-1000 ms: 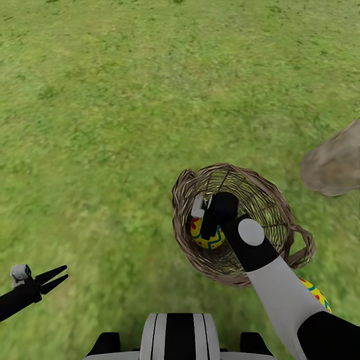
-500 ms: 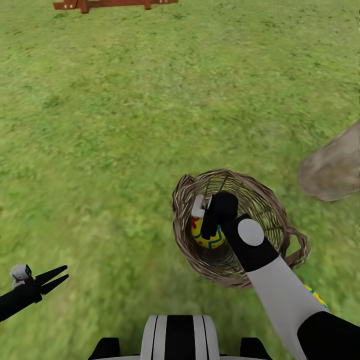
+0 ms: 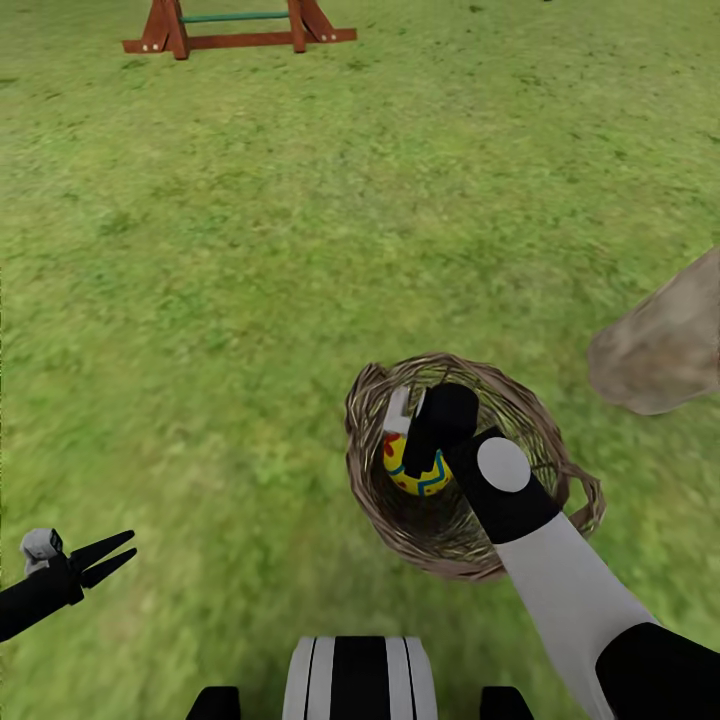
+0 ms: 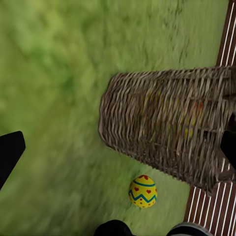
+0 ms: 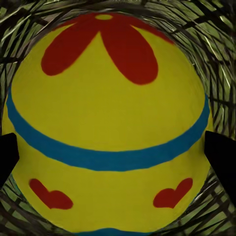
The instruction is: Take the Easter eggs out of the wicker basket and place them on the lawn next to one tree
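Two eggs show: one yellow egg (image 3: 415,472) with a blue zigzag band and red marks sits inside the wicker basket (image 3: 372,470), and a second egg (image 4: 143,191) with a blue zigzag and red hearts lies on the lawn (image 3: 250,280) just beside the basket's outer wall, seen from the left wrist view. In the head view the right gripper (image 3: 412,448) reaches down into the basket and sits at the egg; in the right wrist view that egg (image 5: 108,123), with its red flower, blue band and red hearts, lies between the two dark fingers (image 5: 223,157), whose tips stand at its two sides, so the fingers look clasped about it, though actual contact is hard to make out. The left gripper (image 3: 100,560) hangs low at the robot's left over bare grass, well apart from the basket, its fingers spread with nothing between them. A pale grey-brown tree trunk (image 3: 660,345) stands near the basket on the robot's right. Far across the lawn is the base of a red-brown wooden play set (image 3: 235,30).
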You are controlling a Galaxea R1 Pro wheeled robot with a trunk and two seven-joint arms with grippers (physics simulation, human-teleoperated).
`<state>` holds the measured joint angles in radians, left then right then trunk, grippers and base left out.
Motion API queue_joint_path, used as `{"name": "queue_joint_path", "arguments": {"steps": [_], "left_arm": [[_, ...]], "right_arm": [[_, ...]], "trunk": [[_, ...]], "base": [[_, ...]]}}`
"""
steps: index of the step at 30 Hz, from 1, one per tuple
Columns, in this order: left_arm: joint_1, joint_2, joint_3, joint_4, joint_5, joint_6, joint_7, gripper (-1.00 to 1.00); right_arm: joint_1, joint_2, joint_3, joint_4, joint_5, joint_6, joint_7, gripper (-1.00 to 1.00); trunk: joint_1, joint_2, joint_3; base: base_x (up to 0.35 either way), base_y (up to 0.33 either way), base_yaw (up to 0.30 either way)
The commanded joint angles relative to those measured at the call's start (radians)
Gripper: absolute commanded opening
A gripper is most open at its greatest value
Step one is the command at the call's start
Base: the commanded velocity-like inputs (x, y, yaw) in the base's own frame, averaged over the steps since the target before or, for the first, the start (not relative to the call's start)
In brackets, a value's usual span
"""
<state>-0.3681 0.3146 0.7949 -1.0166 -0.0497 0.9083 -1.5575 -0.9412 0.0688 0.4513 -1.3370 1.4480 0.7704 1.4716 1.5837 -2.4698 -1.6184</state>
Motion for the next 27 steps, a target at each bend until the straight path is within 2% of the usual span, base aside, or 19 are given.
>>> {"name": "queue_joint_path", "arguments": {"steps": [1, 10, 15, 27], "left_arm": [[-0.001, 0.000, 0.001, 0.000, -0.006, 0.011, -0.007, 1.00], [-0.001, 0.000, 0.000, 0.000, -0.006, 0.011, -0.007, 1.00], [-0.001, 0.000, -0.003, 0.006, -0.006, 0.011, -0.006, 1.00], [-0.001, 0.007, 0.005, 0.000, -0.006, 0.012, -0.007, 1.00]], "right_arm": [[-0.001, 0.000, 0.001, -0.001, 0.008, 0.010, 0.009, -1.00], [-0.001, 0.003, 0.001, -0.004, 0.008, 0.010, 0.009, -1.00], [-0.001, 0.005, 0.001, -0.020, 0.009, 0.012, 0.047, -1.00], [-0.001, 0.006, 0.000, -0.021, 0.009, 0.013, 0.049, -1.00]], "trunk": [[-0.004, 0.007, 0.003], [-0.039, 0.070, 0.031], [-0.058, 0.105, 0.047], [-0.104, 0.189, 0.084]], "base": [[0.000, 0.000, 0.000], [0.000, 0.000, 0.000], [0.000, 0.000, 0.000], [0.000, 0.000, 0.000]]}}
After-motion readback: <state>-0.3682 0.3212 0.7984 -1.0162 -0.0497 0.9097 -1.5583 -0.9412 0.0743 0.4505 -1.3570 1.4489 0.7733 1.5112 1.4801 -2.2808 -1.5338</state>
